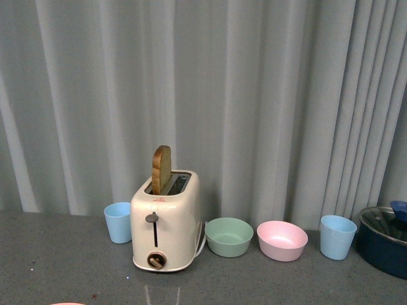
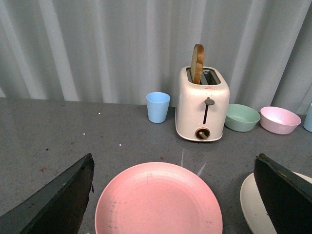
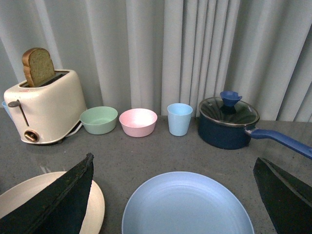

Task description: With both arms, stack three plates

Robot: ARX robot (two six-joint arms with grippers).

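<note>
The pink plate [image 2: 158, 202] lies flat on the grey counter, between the open fingers of my left gripper [image 2: 173, 195], which hangs above it. A sliver of its rim shows at the bottom edge of the front view [image 1: 67, 304]. The cream-beige plate [image 2: 253, 207] lies to its right, partly hidden behind a finger; it also shows in the right wrist view [image 3: 39, 200]. The light blue plate [image 3: 187, 207] lies flat between the open fingers of my right gripper [image 3: 175, 195]. All three plates lie apart. Neither gripper shows in the front view.
A cream toaster [image 1: 165, 222] with a toast slice stands at the back, with a light blue cup [image 1: 118, 222], a green bowl [image 1: 229, 236], a pink bowl [image 1: 282, 240] and a second blue cup [image 1: 337, 236] beside it. A dark blue lidded pot [image 3: 229, 122] stands far right. A curtain hangs behind.
</note>
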